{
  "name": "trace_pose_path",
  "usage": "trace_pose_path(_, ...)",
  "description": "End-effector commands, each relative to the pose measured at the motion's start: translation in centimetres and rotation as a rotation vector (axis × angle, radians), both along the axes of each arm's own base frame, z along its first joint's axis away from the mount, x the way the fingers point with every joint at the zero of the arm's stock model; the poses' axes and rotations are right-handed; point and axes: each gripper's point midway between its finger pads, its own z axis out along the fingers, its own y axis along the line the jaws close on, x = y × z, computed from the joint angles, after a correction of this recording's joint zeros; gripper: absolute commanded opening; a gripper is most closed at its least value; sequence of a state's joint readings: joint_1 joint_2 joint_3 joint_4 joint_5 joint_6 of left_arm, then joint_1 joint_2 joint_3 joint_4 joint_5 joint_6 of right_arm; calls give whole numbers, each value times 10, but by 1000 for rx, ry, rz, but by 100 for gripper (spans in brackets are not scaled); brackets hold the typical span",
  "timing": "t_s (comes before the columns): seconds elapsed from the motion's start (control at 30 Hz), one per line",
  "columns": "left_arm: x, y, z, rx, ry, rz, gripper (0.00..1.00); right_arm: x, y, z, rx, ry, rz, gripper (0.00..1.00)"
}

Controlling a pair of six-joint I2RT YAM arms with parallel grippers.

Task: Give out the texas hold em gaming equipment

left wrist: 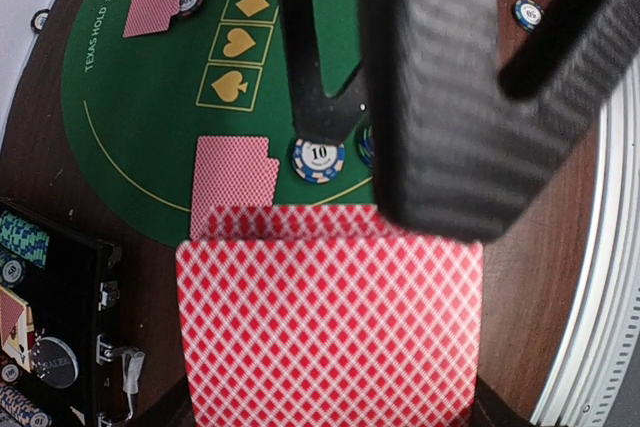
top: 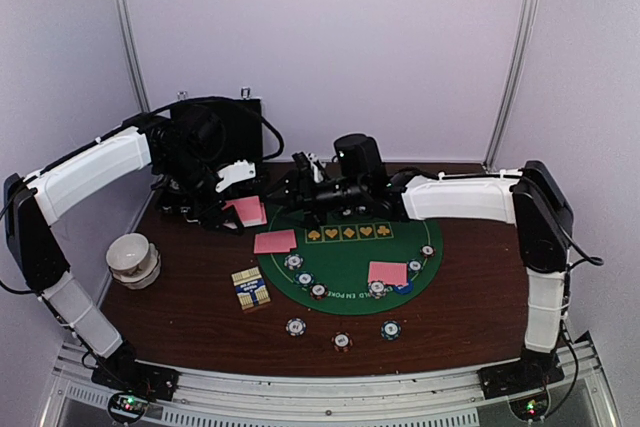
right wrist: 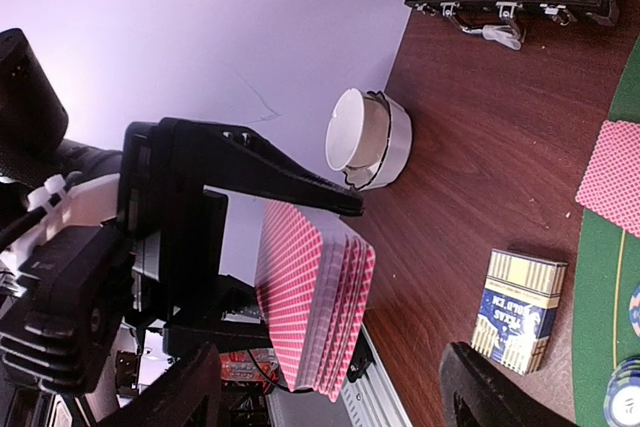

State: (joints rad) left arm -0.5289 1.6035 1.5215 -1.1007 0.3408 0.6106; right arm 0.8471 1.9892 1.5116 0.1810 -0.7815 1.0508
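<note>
Finding: the left gripper (top: 238, 205) is clamped on a small deck of pink-backed cards (right wrist: 315, 297), held in the air over the table's far left, between the black case (top: 215, 137) and the green mat (top: 345, 257). The right gripper (right wrist: 345, 402) faces the deck with its fingers spread, holding nothing. Handling, as judged: the cards are light, thin, bendable and slick. The stack is already slightly fanned, so single cards could slide out. The best hold is a pinch on the top card's free edge, away from the clamping fingers. Orientation: the deck is held roughly flat with its patterned backs toward the left wrist camera. The left fingers appear to clamp it by its long edges — one short edge free, toward the mat. Two dealt piles (top: 275, 241) lie on the mat.
</note>
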Motion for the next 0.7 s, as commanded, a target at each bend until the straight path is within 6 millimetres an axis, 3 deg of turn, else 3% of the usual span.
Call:
trace_pose_path(0.0, 5, -7, 17, -52, -30, 1, 0, -5, 17, 12, 48, -11, 36, 79)
trace_pose_path(0.5, 3, -6, 17, -53, -32, -4, 0, -4, 51, 1, 67, 30, 79, 79)
trace_pose_path(0.67, 3, -6, 17, -54, -30, -5, 0, -3, 56, -11, 53, 62, 87, 77)
